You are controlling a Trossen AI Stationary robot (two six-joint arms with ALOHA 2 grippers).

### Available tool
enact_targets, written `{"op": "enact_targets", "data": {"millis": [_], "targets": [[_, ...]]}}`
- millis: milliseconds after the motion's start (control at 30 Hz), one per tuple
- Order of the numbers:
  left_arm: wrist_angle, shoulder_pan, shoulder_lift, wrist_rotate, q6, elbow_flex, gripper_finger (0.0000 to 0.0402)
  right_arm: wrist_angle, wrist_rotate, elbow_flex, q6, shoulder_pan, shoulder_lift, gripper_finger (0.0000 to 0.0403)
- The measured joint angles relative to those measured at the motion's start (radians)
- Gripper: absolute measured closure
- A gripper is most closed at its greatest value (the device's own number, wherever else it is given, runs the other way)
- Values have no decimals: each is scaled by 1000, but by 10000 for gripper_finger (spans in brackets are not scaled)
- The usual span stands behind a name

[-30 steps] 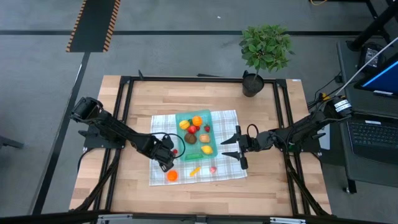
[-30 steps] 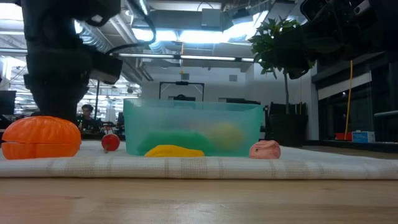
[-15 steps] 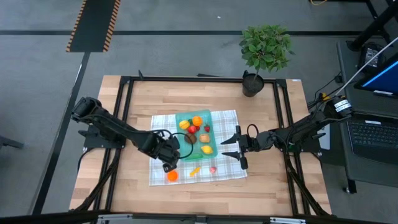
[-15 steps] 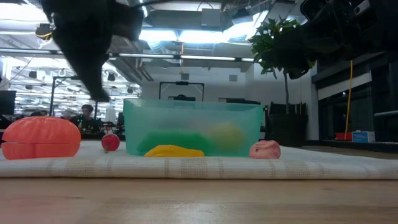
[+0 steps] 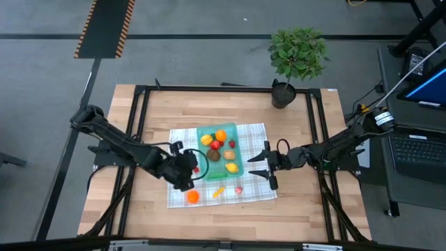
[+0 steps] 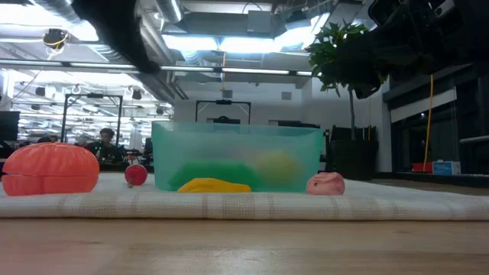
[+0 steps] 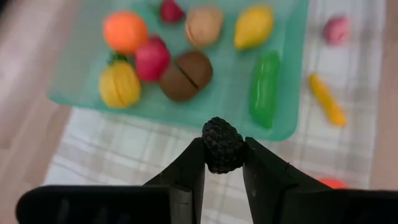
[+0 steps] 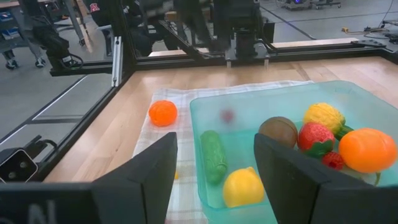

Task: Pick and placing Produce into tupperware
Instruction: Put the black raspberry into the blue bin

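While the left hand pinches a small black berry short of the tupperware, the round piece could slip free. Right hand waits beside it, released.

The tupperware is translucent teal, on a white-and-grey checked cloth over the pale wood-plank desk. Inside lie an orange fruit, a red strawberry, a brown halved piece, a yellow lemon and a green cucumber. The left end effector pinches a black bumpy berry. Both arms are dark.
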Motion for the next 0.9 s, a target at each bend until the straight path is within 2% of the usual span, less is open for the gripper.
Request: {"op": "enact_targets", "data": {"millis": [200,300,433,700,900], "targets": [[28,-76,-88,-99,-9,-29,324,1,-1,0,-32,19,0,187],[92,-104,-138,-116,-11,-107,324,31,-1,0,-68,37,0,187],[269,-120,-227,-118,38,-250,324,52,-1,0,-107,59,0,187],[689,-121,-409,-45,307,-503,324,65,-1,0,-111,68,0,187],[916,-83,-487,46,447,-649,323,79,-1,0,-116,68,0,187]]}}
